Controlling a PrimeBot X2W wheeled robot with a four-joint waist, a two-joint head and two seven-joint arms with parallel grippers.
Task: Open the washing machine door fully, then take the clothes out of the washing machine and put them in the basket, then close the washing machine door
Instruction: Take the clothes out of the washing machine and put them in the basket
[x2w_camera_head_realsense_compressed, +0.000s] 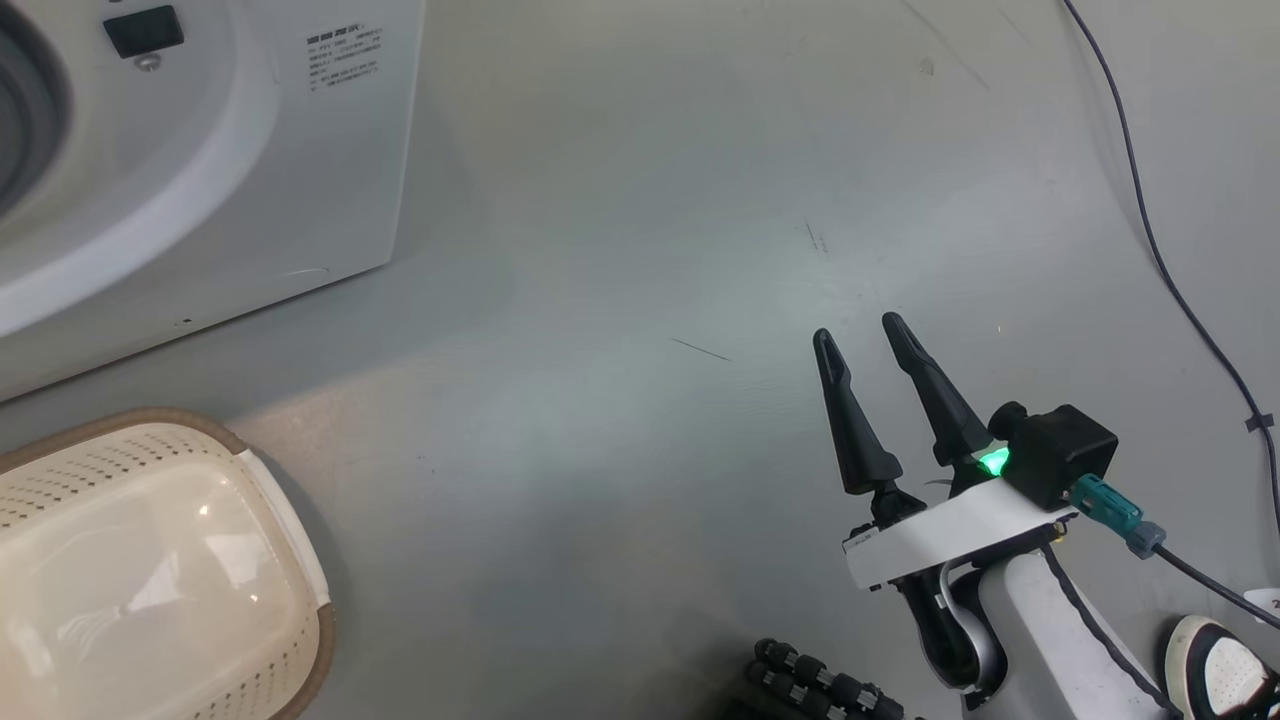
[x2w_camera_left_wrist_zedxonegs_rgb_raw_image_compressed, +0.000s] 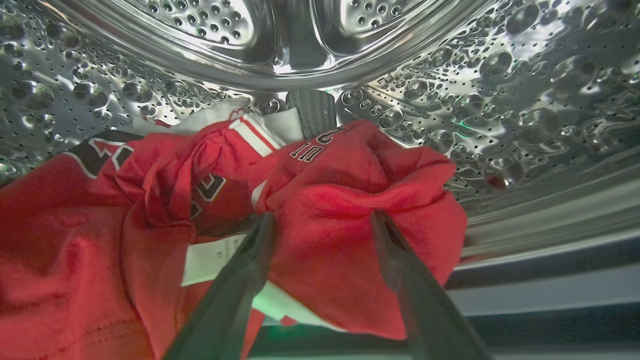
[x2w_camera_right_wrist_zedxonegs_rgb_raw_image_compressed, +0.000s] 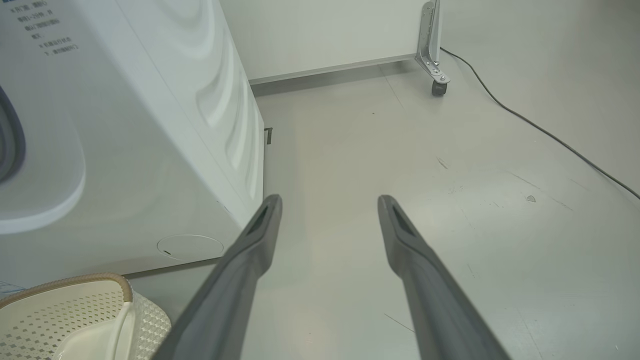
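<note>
The clothes (x2w_camera_left_wrist_zedxonegs_rgb_raw_image_compressed: 150, 210), red with white trim and dark numerals, lie heaped in the steel drum (x2w_camera_left_wrist_zedxonegs_rgb_raw_image_compressed: 500, 100) of the washing machine (x2w_camera_head_realsense_compressed: 250, 180). My left gripper (x2w_camera_left_wrist_zedxonegs_rgb_raw_image_compressed: 322, 216) is inside the drum, open, its two fingers astride a bulging red fold. The jaws have not closed on it. My right gripper (x2w_camera_head_realsense_compressed: 859, 331) hovers open and empty over the floor, right of the washing machine (x2w_camera_right_wrist_zedxonegs_rgb_raw_image_compressed: 150, 150); the right wrist view has it (x2w_camera_right_wrist_zedxonegs_rgb_raw_image_compressed: 330, 200) above bare floor. The cream basket (x2w_camera_head_realsense_compressed: 150, 415) stands on the floor below the machine front and shows no clothes inside. The washing machine door is out of view.
A black cable (x2w_camera_head_realsense_compressed: 1150, 230) runs along the floor at the right. A person's shoe (x2w_camera_head_realsense_compressed: 1215, 670) sits at the bottom right corner. In the right wrist view a white panel on a caster (x2w_camera_right_wrist_zedxonegs_rgb_raw_image_compressed: 439, 87) stands behind the machine, and the basket (x2w_camera_right_wrist_zedxonegs_rgb_raw_image_compressed: 75, 280) sits at the lower left.
</note>
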